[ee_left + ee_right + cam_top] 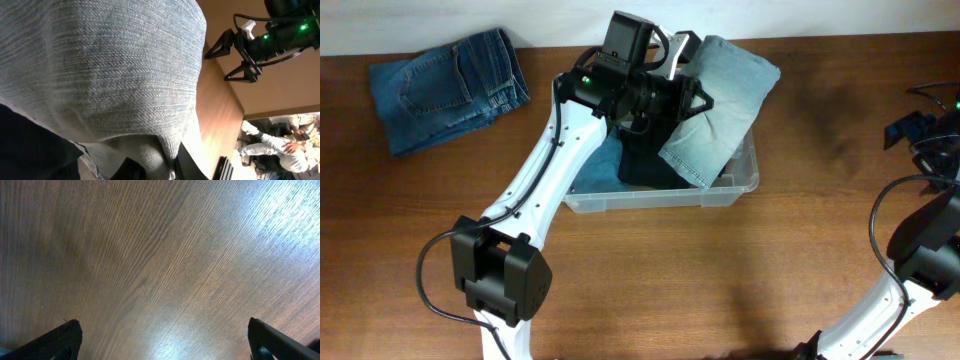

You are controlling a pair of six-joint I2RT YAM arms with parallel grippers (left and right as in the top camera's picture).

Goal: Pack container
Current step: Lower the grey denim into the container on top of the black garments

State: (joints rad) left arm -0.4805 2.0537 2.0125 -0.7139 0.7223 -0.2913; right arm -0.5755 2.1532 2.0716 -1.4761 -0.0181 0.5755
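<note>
The clear container [665, 198] stands at the table's back centre, holding a dark garment [640, 165] and a blue one [598, 172]. Light blue jeans [720, 100] hang in the air above its right side. My left gripper [692, 98] reaches over the container and is shut on these jeans. In the left wrist view the pale denim [110, 75] fills much of the frame, with a fold pinched between the dark fingers [190, 165]. My right gripper [165, 345] hangs open over bare wood, its fingertips [60, 340] far apart. From overhead, the right gripper [910, 130] is at the right edge.
Folded dark blue jeans [450, 90] lie on the table at the back left. The left arm's base [500, 275] sits at the front left, and the right arm [920, 250] curves along the right edge. A wall runs along the back.
</note>
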